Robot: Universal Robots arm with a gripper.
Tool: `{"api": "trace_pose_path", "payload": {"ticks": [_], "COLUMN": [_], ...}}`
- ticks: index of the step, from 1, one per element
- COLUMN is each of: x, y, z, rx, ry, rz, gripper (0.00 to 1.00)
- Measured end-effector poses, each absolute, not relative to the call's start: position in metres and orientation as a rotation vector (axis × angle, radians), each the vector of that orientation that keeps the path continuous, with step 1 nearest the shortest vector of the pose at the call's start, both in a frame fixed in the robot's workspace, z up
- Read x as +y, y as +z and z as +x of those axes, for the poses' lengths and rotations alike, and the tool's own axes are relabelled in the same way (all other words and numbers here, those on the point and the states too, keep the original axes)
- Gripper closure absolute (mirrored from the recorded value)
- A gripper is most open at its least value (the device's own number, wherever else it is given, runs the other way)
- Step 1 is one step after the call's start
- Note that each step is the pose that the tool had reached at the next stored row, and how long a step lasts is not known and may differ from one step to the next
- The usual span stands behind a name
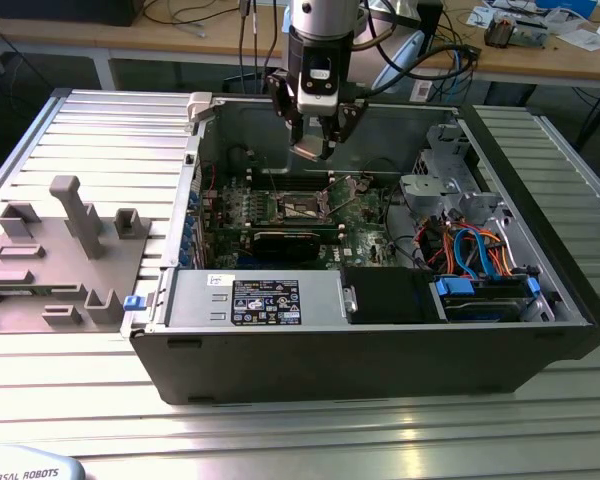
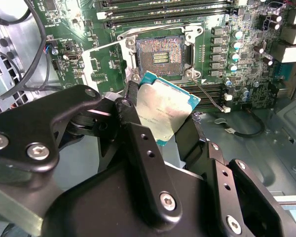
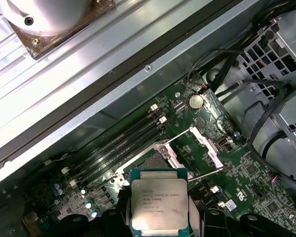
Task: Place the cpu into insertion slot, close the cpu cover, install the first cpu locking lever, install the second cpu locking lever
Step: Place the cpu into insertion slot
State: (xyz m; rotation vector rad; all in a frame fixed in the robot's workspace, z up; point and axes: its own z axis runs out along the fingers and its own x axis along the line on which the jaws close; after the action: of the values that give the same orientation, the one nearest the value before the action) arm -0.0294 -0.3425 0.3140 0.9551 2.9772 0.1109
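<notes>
Gripper (image 1: 315, 145) is clamped on the cpu (image 2: 163, 111) by two opposite edges, carrying it above the motherboard (image 2: 246, 94) and apart from it. You will find the insertion slot (image 2: 160, 54) below and just ahead of the chip, uncovered, the cpu cover (image 3: 205, 145) swung up. The chip shows a dull silver top and green rim, and sits slightly tilted.
</notes>
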Motion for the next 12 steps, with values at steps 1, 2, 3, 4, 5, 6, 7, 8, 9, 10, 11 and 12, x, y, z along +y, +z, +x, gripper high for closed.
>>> {"api": "trace_pose_path", "payload": {"ticks": [1,2,3,4,5,6,7,8,9,10,11,12], "x": [-0.3425,-0.3425,-0.3425,-0.3425,-0.3425,-0.3425,-0.3425,-0.3425,-0.3425,-0.3425,-0.3425,-0.3425], "y": [0.3138,0.3138,0.3137,0.3137,0.3136,0.3135,0.3135,0.3134,0.3134,0.3133,0.3133,0.3132], "z": [-0.0294,-0.0294,-0.0294,-0.0294,-0.0294,-0.0294,-0.0294,-0.0294,-0.0294,-0.0294,-0.0294,-0.0294], "rx": [2.977,2.976,2.976,2.975,2.975,2.975,2.974,2.974,2.973,2.973,2.972,2.971], "ry": [0.111,0.111,0.111,0.111,0.111,0.111,0.111,0.111,0.111,0.111,0.111,0.111], "rz": [0.956,0.957,0.959,0.960,0.962,0.963,0.963,0.965,0.966,0.968,0.969,0.972], "gripper": [0.45,0.45,0.45,0.45,0.45,0.45,0.45,0.45,0.45,0.45,0.45,0.45]}}
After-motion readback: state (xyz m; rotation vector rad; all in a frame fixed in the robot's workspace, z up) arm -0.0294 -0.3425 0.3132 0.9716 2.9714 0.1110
